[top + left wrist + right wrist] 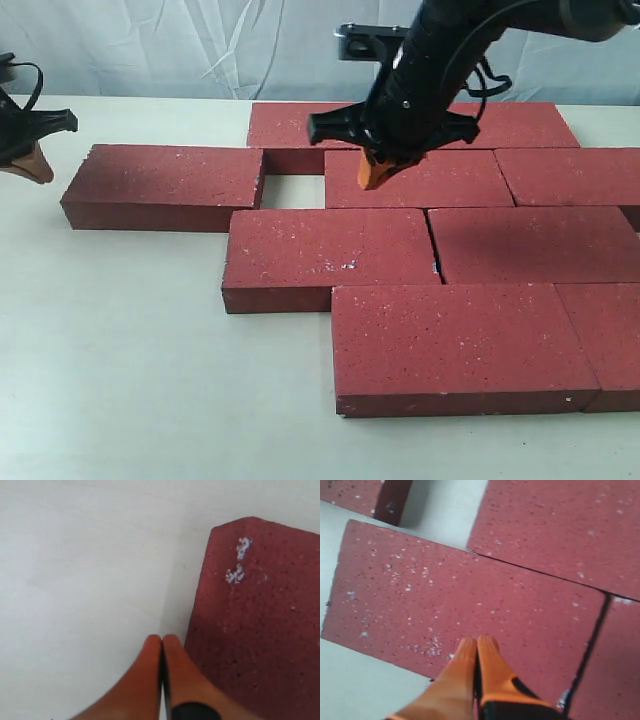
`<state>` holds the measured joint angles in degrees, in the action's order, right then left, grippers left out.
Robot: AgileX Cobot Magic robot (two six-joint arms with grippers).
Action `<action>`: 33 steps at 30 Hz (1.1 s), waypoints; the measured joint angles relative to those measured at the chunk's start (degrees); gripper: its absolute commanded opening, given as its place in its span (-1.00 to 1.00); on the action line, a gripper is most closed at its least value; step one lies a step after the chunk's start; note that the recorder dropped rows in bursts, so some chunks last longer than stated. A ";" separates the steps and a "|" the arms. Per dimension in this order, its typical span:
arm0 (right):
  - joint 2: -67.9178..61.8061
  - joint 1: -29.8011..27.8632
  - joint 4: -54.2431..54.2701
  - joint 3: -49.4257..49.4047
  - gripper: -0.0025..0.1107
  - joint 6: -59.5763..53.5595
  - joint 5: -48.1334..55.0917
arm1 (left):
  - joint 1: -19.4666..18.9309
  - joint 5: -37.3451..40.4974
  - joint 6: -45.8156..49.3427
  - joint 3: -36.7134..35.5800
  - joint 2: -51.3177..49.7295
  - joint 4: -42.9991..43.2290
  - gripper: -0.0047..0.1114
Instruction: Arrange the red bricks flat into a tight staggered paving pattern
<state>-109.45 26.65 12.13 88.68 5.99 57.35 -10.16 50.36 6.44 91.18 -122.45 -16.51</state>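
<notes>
Several red bricks lie flat in staggered rows. One red brick (pixel 165 185) sits apart at the left, with a bare gap (pixel 293 190) between it and the second-row brick (pixel 430 180). My right gripper (pixel 375 175) is shut and empty. It hovers over the third-row left brick (pixel 330 255), and the right wrist view shows it (pixel 478 641) above that brick's (pixel 470 590) top face, near white flecks. My left gripper (pixel 35 165) is shut and empty, just off the left brick's outer end. In the left wrist view it (pixel 162 639) is beside that brick (pixel 255 620).
Two bricks (pixel 300 125) (pixel 520 125) form the back row and two (pixel 455 345) (pixel 610 340) the front row; others (pixel 570 175) (pixel 535 245) fill the right side. The pale table (pixel 120 350) shows left and front. A white curtain (pixel 150 45) hangs behind.
</notes>
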 measured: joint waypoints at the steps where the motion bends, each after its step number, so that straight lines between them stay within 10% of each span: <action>1: 1.05 -1.13 0.01 -1.21 -0.97 -0.42 -0.39 | 0.00 -0.13 0.00 -0.42 0.63 0.00 -0.92; 12: 10.64 -12.44 0.27 -14.16 -0.97 -3.45 -6.73 | 0.00 -5.83 0.00 -8.67 9.59 0.58 -0.92; 33: 10.75 -12.66 7.54 -15.24 -0.97 -10.03 -5.35 | 0.00 -13.87 0.00 -10.18 5.44 1.61 -0.92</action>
<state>-98.69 13.99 19.67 73.44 -4.04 52.00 -10.16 36.49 6.44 81.00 -117.01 -14.89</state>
